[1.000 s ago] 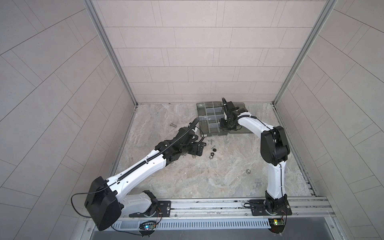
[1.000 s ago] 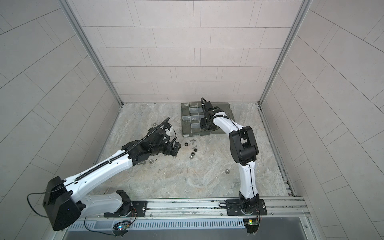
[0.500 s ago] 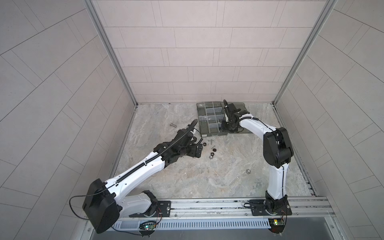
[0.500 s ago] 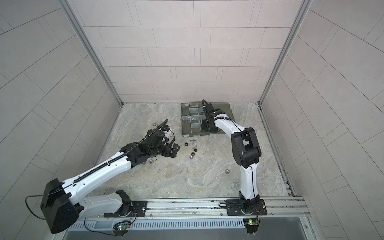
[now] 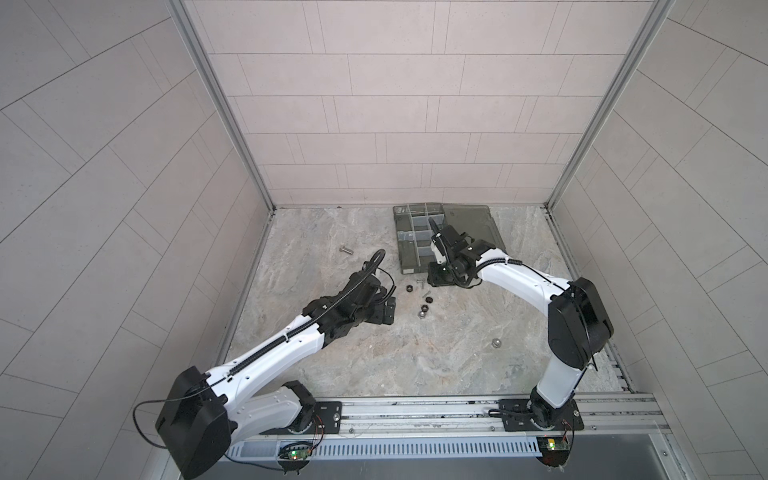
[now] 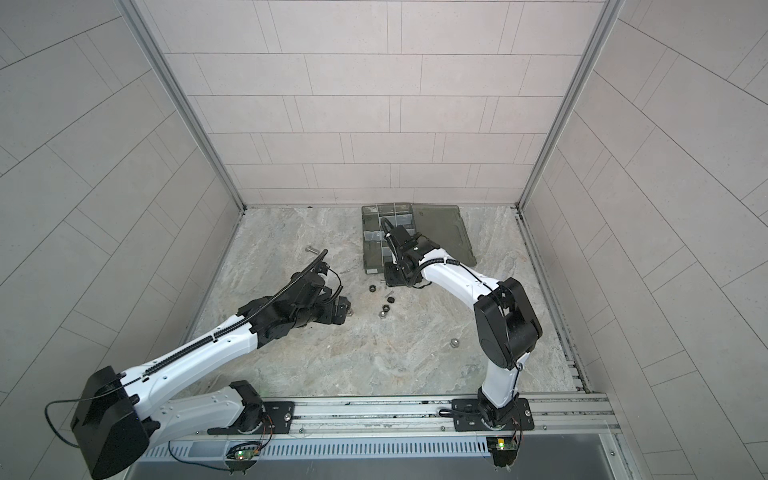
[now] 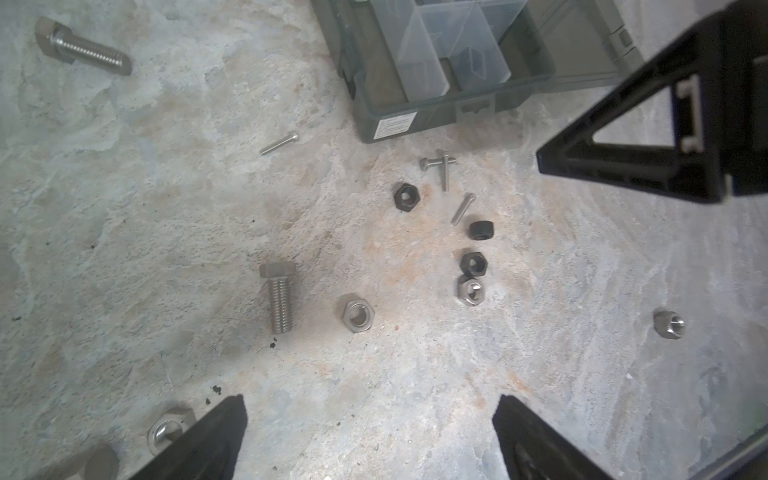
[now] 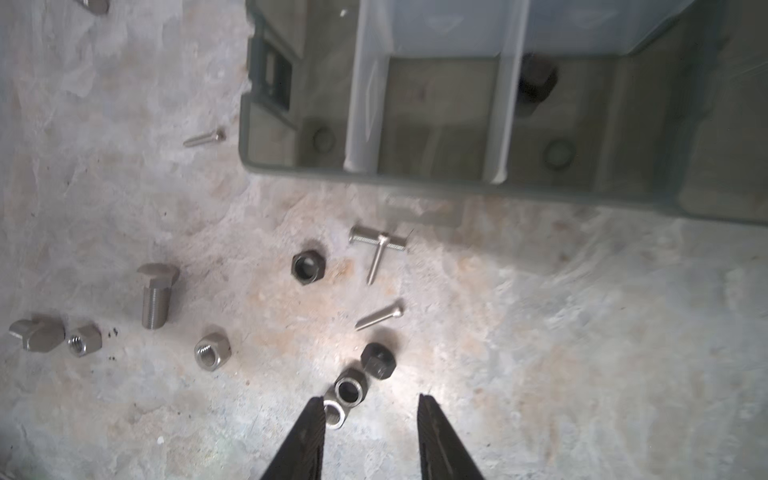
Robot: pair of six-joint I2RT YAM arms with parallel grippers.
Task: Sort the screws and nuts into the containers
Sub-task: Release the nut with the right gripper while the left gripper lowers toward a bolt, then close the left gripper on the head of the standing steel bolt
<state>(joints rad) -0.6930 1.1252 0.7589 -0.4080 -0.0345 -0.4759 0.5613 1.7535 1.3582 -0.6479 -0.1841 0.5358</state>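
Your left gripper (image 5: 388, 313), left of centre in a top view, gapes wide and empty, prob. lining up on the thick screw (image 7: 277, 297). Nuts (image 5: 424, 309) and thin screws (image 7: 442, 166) lie loose at centre, below the containers (image 5: 415, 245). Right gripper (image 8: 372, 432): part-open, empty, at their lower edge. Dark blob (image 8: 536, 83) in one compartment, prob. a nut; too blurred, you can't confirm.

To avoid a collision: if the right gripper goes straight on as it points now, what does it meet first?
Likely the black nut, lying just ahead of the right gripper, between its open jaws. The gripper's height above it is unclear.
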